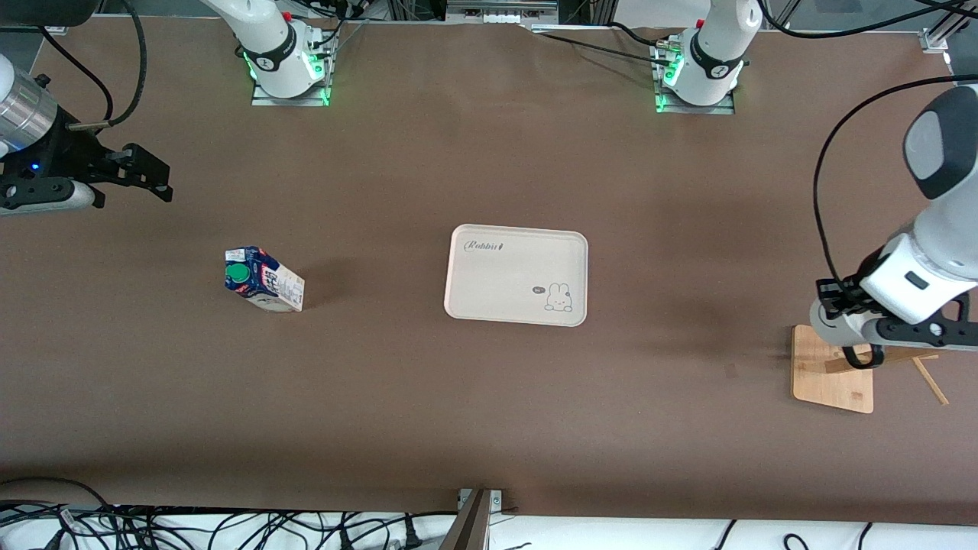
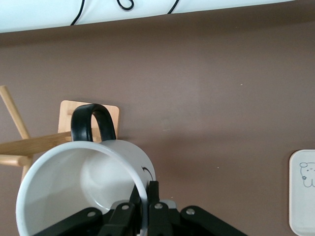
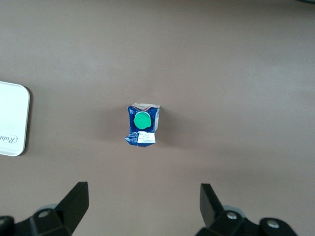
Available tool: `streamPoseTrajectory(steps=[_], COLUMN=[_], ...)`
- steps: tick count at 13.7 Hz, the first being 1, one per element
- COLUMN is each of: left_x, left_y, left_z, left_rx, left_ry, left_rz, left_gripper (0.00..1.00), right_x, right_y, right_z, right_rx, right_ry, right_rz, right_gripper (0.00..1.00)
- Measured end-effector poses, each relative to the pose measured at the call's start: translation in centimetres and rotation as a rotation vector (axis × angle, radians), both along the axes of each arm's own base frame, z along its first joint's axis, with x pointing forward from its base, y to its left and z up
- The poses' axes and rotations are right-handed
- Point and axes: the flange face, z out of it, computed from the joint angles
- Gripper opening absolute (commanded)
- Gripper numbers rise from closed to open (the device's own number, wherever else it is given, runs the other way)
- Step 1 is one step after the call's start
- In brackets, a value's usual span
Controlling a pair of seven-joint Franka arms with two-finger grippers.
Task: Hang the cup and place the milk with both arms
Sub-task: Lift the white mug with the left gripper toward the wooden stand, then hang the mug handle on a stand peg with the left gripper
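Note:
The white cup with its black loop handle hangs in my left gripper, which is shut on the cup's rim. It is held over the wooden rack, the handle close to a peg. In the front view the cup and left gripper are over the rack at the left arm's end of the table. The milk stands upright on the table, green cap up, toward the right arm's end. My right gripper is open and empty. In the right wrist view it is high above the milk.
A cream tray with a rabbit drawing lies flat in the middle of the table, between the milk and the rack. Its edge shows in both wrist views. Cables hang along the table edge nearest the front camera.

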Motion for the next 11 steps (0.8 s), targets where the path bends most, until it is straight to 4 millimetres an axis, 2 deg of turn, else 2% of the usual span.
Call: streamPoseTrajectory(steps=[4, 8, 11], left_x=[-0.1, -0.6, -1.0], left_y=[3.4, 4.0, 6.0], left_z=[0.0, 0.3, 0.2], left_rx=[0.002, -0.002, -0.003], left_ry=[0.006, 0.028, 0.051], left_rz=[-0.035, -0.031, -0.006], left_gripper=[0.00, 0.00, 0.00], right_x=[0.1, 0.1, 0.1], right_y=[0.0, 0.2, 0.2], right_z=[0.1, 0.1, 0.1], right_rx=[0.001, 0.001, 0.001], right_ry=[-0.009, -0.010, -0.010], right_rz=[0.000, 0.003, 0.004], right_gripper=[1.00, 1.00, 1.00])
